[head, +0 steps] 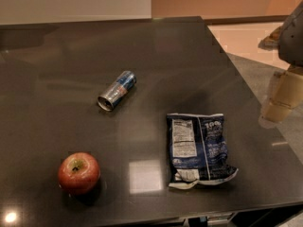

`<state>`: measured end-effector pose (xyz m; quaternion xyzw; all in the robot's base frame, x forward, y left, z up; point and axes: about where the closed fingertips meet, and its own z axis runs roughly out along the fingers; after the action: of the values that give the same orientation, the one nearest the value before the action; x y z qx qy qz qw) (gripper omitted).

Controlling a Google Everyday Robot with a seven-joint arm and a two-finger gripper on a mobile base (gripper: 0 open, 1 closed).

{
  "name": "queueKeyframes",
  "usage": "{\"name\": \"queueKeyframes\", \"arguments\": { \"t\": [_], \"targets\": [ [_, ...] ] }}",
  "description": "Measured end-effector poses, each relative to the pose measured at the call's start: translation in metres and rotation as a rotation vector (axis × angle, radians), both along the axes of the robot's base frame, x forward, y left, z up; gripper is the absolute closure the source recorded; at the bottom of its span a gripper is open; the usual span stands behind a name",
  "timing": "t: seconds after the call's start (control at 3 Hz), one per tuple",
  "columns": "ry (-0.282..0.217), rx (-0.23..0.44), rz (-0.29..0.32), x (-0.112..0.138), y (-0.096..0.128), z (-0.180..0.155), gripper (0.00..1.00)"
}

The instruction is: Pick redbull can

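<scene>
— Three things lie on the dark worktop (165,56), yes? Where is the redbull can (117,90)?

— Left of the middle, lying on its side. It sits on a slant, one shiny silver end turned toward the near left and the blue and silver body running up to the right. Nothing touches it.

— And the other two?

— A red apple (79,172) stands at the near left, stem hollow upward, well apart from the can. A dark blue chip bag (199,150) lies flat at the near right, its white label panel facing up and its lower end crumpled.

— Where is the gripper (281,98)?

— At the far right, pale beige, hanging from the dark arm (292,34) just past the worktop's right edge. It holds nothing and touches nothing on the worktop.

— Apart or together?

— Apart; the gripper is wide open. It is well apart from the can, with the chip bag lying nearer to it than the can does.
</scene>
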<state>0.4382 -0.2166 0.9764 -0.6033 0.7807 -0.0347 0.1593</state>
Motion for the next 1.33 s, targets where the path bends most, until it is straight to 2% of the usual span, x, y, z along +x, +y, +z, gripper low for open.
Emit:
{"name": "queueKeyframes", "arguments": {
  "t": [0.33,0.67,1.33],
  "targets": [
    [0.0,0.0,0.0,0.0,0.0,0.0,0.0],
    [-0.002,0.022,0.113,0.01,0.029,0.003,0.0],
    [-0.026,0.076,0.411,0.046,0.117,0.009,0.0]
  ]
}}
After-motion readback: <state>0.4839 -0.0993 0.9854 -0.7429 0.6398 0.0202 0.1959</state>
